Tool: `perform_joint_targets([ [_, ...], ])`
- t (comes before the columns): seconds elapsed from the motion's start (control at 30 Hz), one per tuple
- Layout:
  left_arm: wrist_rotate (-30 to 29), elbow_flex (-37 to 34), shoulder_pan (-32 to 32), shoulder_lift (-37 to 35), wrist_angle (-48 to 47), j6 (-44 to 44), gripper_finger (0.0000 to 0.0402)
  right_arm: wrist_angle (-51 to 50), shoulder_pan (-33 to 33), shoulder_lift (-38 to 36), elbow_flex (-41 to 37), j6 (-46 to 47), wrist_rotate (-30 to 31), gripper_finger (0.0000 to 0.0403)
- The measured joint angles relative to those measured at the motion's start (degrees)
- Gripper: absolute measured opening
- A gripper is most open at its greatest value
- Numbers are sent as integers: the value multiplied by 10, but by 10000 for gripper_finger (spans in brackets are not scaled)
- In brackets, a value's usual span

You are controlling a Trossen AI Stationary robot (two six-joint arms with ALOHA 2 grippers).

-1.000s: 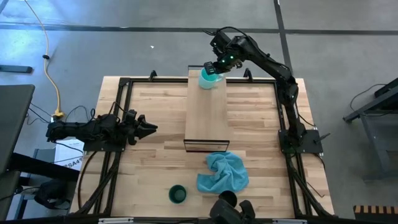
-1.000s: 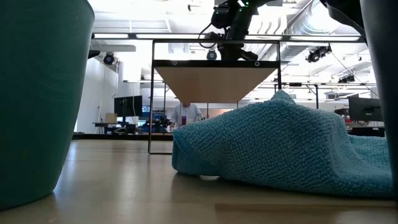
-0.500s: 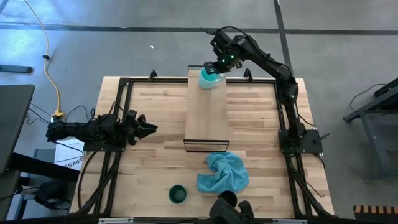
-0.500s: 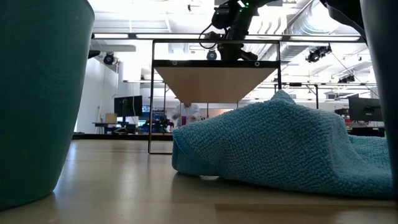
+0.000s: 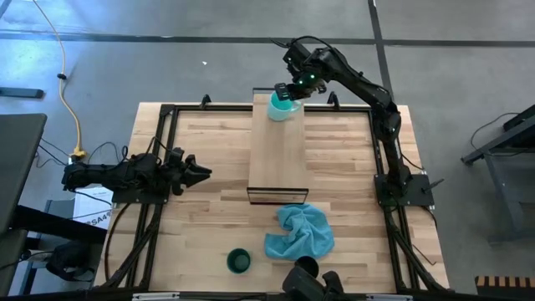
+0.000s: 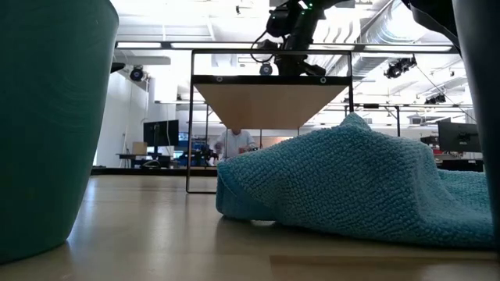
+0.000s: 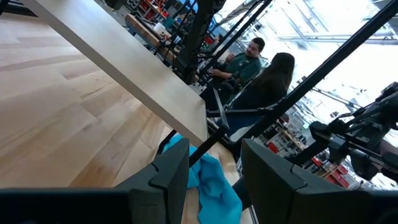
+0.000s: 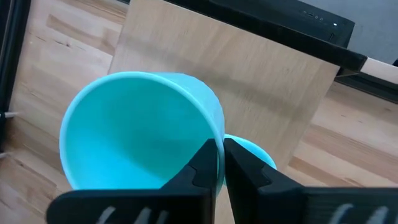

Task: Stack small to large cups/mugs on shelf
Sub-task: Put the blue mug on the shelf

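Legible text is limited to one item. In the high view, a white sheet or box (image 5: 94,207) lying under the left arm, off the table's left edge, carries dark printed letters; only a fragment resembling "SAM" can be made out, and the remainder is cut off or too small to read. No other label, brand, number or sign can be read in any view.
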Motion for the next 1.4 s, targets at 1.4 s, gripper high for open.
perform_joint_targets([
  [1.4,6,0,0,0,-2,-13,136,8,-1,-1,0,-47,-3,81],
])
